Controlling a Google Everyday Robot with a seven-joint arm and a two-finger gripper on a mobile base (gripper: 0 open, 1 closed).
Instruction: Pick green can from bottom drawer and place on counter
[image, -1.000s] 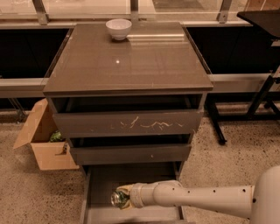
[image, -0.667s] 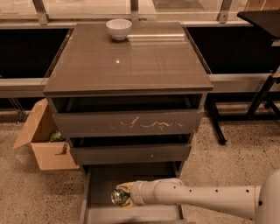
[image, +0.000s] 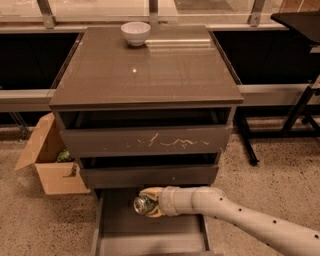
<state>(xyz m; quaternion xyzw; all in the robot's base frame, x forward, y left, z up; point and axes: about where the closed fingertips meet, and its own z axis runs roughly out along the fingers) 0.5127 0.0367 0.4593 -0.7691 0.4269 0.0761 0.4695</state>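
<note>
Since the earlier frames the pale two-finger gripper (image: 145, 203) and the small dark-green drink can (image: 141, 205) had risen together. They had moved from low over the drawer floor toward twelve o'clock and now sat close under the middle drawer's front.

The large glossy grey-brown counter (image: 150, 75) filled the upper half of the view. Below it hung the white-scratched drawer front (image: 145, 141), and at six o'clock the shallow grey bottom drawer (image: 117, 227) stood pulled open. The thick cream robot arm (image: 240, 220) reached in from five o'clock. An open cardboard box (image: 50, 167) stood on the floor at nine o'clock of the cabinet. A small white bowl (image: 135, 33) sat on the counter near its twelve o'clock edge.

The jaws were clamped on the can, one finger above it and one below. The can lay sideways with a silver end facing nine o'clock, above the drawer floor near the drawer's twelve o'clock end.

The step in hand appeared to be the lift-out, with the grasp already made. The next move would probably keep lifting the can, clear of the drawer fronts above. Then it could travel over the counter's near edge to a bare patch away from the bowl.
</note>
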